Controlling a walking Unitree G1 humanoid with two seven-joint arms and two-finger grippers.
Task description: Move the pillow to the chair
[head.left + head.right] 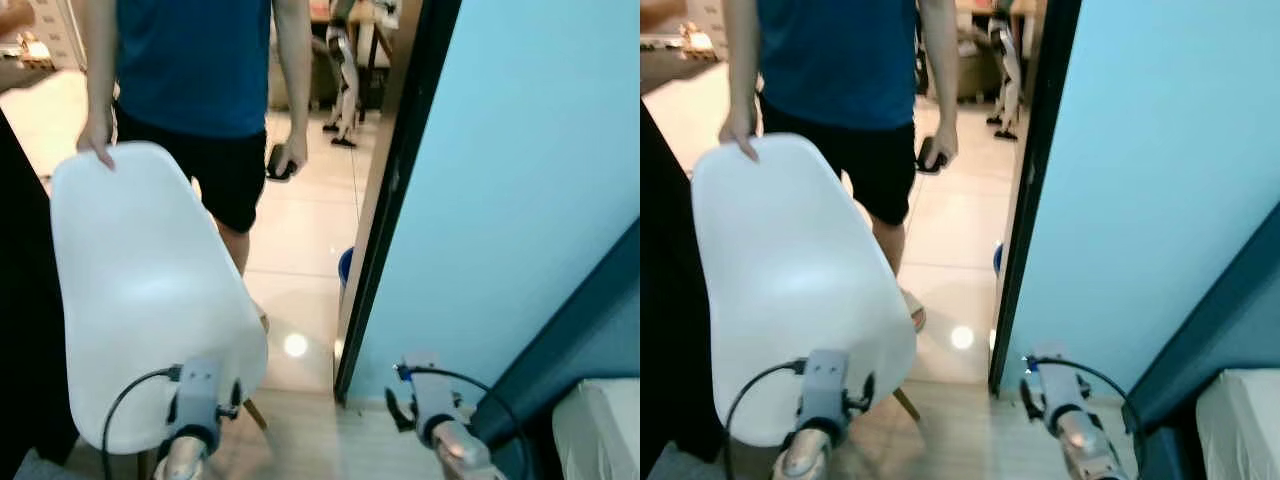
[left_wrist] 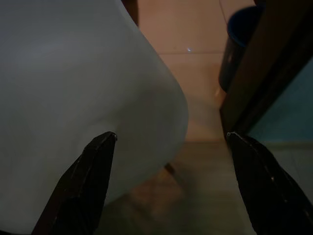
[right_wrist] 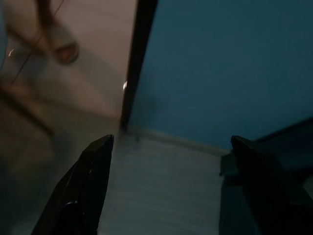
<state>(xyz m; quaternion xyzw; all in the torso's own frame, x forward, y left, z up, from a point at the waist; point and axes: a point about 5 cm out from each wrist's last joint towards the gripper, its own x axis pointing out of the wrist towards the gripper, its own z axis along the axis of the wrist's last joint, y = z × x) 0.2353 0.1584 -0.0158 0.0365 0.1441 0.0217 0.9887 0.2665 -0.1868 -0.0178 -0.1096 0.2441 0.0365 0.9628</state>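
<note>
White chair [image 1: 150, 300] at left of frame, back steadied by a person's hand [image 1: 97, 148], probably to keep it put. Pillow not identified; pale corner [image 1: 600, 430] at lower right, cannot tell what. Left gripper [image 2: 171, 147] and right gripper [image 3: 171, 147]: jaws apart, holding nothing. Dark doorframe edge [image 1: 385, 230] close beside the chair; open floor [image 1: 300, 260] beyond.

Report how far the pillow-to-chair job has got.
Done: nothing visibly. Both tools, left and right, are open and empty. In hand: a person's hand rests on the white moulded plastic chair just ahead. Left: fetching the pillow and placing it there.
</note>
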